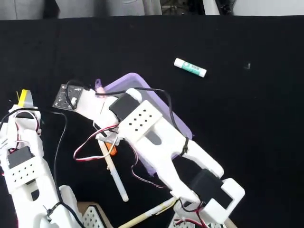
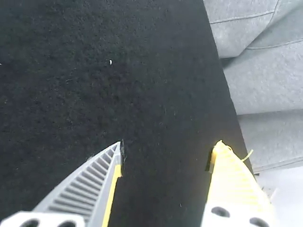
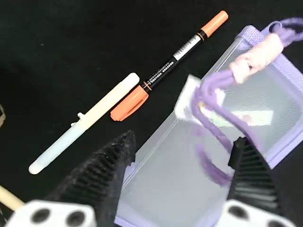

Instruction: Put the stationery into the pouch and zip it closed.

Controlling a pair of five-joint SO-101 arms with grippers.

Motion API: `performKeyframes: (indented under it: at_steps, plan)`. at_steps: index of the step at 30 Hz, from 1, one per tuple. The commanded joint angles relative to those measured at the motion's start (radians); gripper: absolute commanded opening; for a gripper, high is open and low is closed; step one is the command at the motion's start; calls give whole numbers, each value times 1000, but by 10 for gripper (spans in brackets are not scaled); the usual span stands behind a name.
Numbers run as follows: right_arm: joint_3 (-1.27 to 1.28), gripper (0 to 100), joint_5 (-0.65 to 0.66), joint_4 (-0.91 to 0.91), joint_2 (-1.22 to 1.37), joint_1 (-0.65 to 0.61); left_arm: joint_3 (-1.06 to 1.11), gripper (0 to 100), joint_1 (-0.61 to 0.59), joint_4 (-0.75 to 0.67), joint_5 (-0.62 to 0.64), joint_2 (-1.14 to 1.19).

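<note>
A translucent purple pouch [image 3: 255, 123] lies flat with its purple cord [image 3: 213, 156] and a pink bead [image 3: 255, 54] looped over it. My right gripper [image 3: 183, 142] hangs open above the pouch's corner, holding nothing. An orange marker [image 3: 180, 47] and a cream pen [image 3: 90, 120] lie on the cloth just beside the pouch. In the high view the right arm [image 1: 142, 121] covers much of the pouch [image 1: 133, 80]. A white and green glue stick [image 1: 190, 67] lies apart, farther back on the right. My left gripper [image 2: 169, 146] is open over bare black cloth near the table's left edge [image 1: 24, 98].
Black cloth covers the table [image 1: 237, 118]. A pale wooden stick [image 1: 147, 213] lies at the front edge between the arm bases. Red and black cables [image 1: 85, 147] trail from the right arm over the pens. Grey fabric [image 2: 265, 71] shows past the table's edge.
</note>
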Motion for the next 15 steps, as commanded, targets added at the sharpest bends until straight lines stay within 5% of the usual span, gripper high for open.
performKeyframes:
  at_steps: [1, 7, 15]
  plan:
    - [-84, 329, 9, 58, -13, -12, -5, 299, 1, -20, 6, -11]
    - [-71, 329, 147, 190, -2, -32, -5, 299, 1, -21, 6, -11]
    - [-85, 329, 104, 84, -16, 43, -5, 299, 1, -21, 6, -11]
